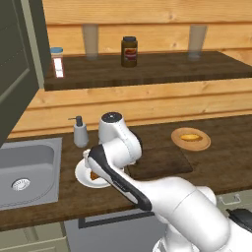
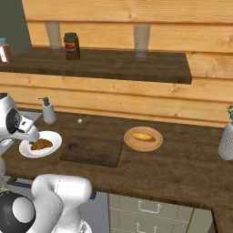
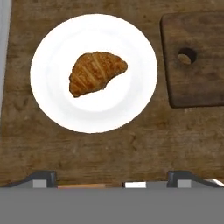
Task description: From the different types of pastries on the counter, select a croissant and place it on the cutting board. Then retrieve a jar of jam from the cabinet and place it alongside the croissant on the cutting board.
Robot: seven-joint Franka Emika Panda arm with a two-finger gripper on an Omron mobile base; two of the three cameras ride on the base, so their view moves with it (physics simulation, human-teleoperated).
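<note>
The croissant [image 3: 97,72], golden-brown with darker ridges, lies on a round white plate [image 3: 52,105] on the counter [image 3: 131,148]. My gripper [image 3: 113,178] hovers above the plate, open, with nothing between its fingertips [image 3: 43,177]. From the right base view the croissant [image 2: 42,144] sits just under my hand. The dark cutting board [image 2: 92,151] lies bare right of the plate, and its corner with a round hole shows as the cutting board [image 3: 197,61]. A yellow-orange pastry [image 2: 144,136] rests on a tan plate [image 2: 154,144]. The olive-grey cabinet [image 1: 15,64] stands at the left. The jar of jam is on the shelf.
A steel sink [image 1: 27,170] and a soap dispenser [image 1: 80,132] lie left of the plate. On the plank shelf [image 1: 147,71] stand a brown jar [image 1: 129,51], two glasses and a small blue-lidded container [image 1: 57,61]. A pale vase [image 2: 226,141] stands at the far right.
</note>
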